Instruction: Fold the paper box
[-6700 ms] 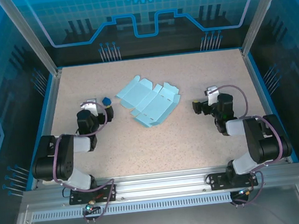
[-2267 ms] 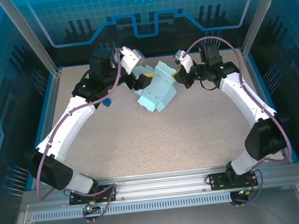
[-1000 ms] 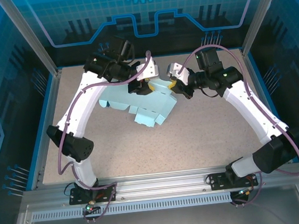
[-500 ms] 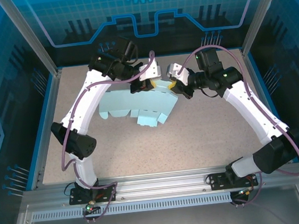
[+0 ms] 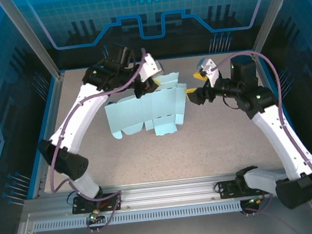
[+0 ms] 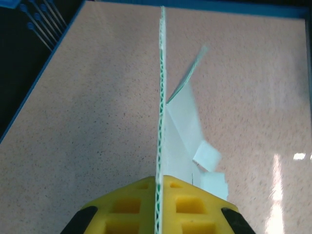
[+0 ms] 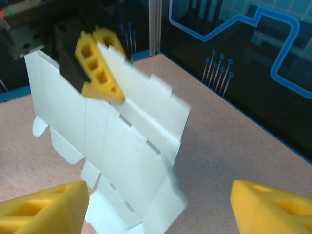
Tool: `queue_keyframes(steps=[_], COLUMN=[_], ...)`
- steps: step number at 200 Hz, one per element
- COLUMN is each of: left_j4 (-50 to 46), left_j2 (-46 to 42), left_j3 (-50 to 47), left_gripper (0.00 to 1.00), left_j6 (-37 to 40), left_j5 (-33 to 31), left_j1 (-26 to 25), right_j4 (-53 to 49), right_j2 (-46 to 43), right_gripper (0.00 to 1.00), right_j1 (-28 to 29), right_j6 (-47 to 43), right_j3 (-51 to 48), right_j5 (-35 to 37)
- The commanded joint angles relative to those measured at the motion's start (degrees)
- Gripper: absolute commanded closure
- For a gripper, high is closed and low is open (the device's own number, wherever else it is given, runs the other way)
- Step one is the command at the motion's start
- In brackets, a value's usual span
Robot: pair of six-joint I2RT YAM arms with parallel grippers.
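Pale-blue box hangs unfolded over your desk, your left fingers clamped on its 12 o'clock edge; your right fingers spread wide at 3 o'clock.

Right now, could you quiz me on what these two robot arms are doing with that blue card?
1. True or false: the right gripper is clamped on the paper box.
2. Which gripper pinches the card's upper edge? A) left gripper B) right gripper C) both
3. Fill in: the paper box is a creased ____ with flaps, not a closed box.
Key: 1 false, its jaws stand open. 2 A. 3 sheet.
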Motion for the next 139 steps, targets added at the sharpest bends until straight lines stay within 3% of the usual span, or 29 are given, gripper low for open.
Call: queue_keyframes(steps=[1,42,72,100,139], left_j4=[14.47,20.73,23.29,23.3,25.92], left_j2=[-7.33,-12.92,-14.3,-14.43,-14.51], left_j3=[-6.78,-14.48,-17.22,-17.62,-18.87], left_gripper=[1.0,1.0,1.0,1.0,1.0], left_j6=[-15.09,-25.33,-28.02,-28.42,-31.21], left_j5=[4.03,11.3,15.23,15.75,17.37], left_j1=[1.59,3.26,3.54,3.82,5.03], right_j4=[10.71,20.02,23.19,26.32,28.08], right_j2=[-0.37,0.46,2.19,1.77,1.27], right_gripper=[0.21,0.2,0.23,0.39,0.59], right_j1=[-0.48,-0.66,-1.87,-4.79,-6.78], right_j6=[8.91,9.68,9.64,11.35,12.97], right_j3=[-7.12,-13.72,-13.69,-14.03,-15.76], right_j5=[-3.29,-7.03,-9.9,-16.74,-19.53])
